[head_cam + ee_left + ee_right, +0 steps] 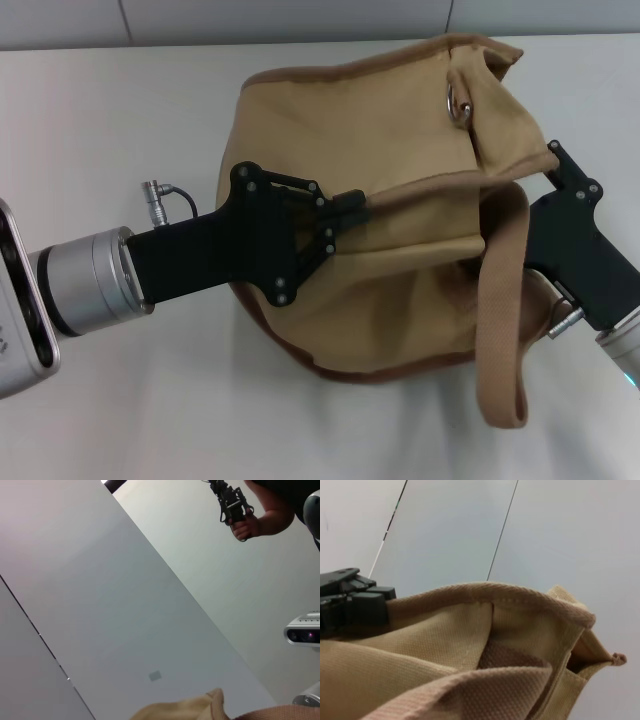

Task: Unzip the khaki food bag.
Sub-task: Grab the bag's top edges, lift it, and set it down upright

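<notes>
The khaki food bag (pixel 390 130) lies slumped on the white table (pixel 110 110), with brown piping along its edges and a wide strap handle (pixel 503 320) looping down at the front right. A silver metal ring (pixel 457 104) shows near its far end. My left gripper (pixel 352 206) reaches in from the left, shut on a fold at the bag's top. Its fingers (pixel 360 607) also show in the right wrist view, against the bag's cloth (pixel 445 645). My right gripper (pixel 556 160) rests against the bag's right side, partly hidden by the strap. The zipper is not visible.
A grey wall (pixel 300 20) runs behind the table. A cable plug (pixel 158 188) sticks out by my left wrist. The left wrist view shows the bag's edge (pixel 200 711), a person's hand holding a device (pixel 240 515), and a camera (pixel 305 634).
</notes>
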### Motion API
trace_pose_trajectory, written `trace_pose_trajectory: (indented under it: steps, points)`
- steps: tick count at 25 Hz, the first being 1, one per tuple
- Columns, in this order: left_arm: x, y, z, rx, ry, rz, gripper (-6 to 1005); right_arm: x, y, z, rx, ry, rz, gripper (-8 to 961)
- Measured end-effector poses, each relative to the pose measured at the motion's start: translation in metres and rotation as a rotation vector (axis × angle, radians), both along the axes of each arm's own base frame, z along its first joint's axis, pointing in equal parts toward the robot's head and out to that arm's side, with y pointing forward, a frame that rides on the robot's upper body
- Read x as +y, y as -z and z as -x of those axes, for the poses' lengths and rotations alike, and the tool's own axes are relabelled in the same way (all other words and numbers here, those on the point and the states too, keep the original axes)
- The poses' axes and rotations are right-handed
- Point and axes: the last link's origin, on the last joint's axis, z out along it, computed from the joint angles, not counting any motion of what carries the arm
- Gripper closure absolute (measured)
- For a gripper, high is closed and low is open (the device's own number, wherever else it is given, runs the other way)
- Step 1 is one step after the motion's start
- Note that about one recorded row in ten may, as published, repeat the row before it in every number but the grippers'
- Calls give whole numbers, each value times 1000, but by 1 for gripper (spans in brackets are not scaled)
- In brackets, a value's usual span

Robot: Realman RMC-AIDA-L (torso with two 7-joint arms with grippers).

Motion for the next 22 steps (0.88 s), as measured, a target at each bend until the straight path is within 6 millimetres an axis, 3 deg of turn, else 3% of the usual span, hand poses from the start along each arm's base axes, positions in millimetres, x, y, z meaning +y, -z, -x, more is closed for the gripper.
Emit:
trace_pose_trajectory:
  steps: [22]
  points:
    - [-2,4,3,10,-15,14,948,-6,-13,-9,120,62,-12,264]
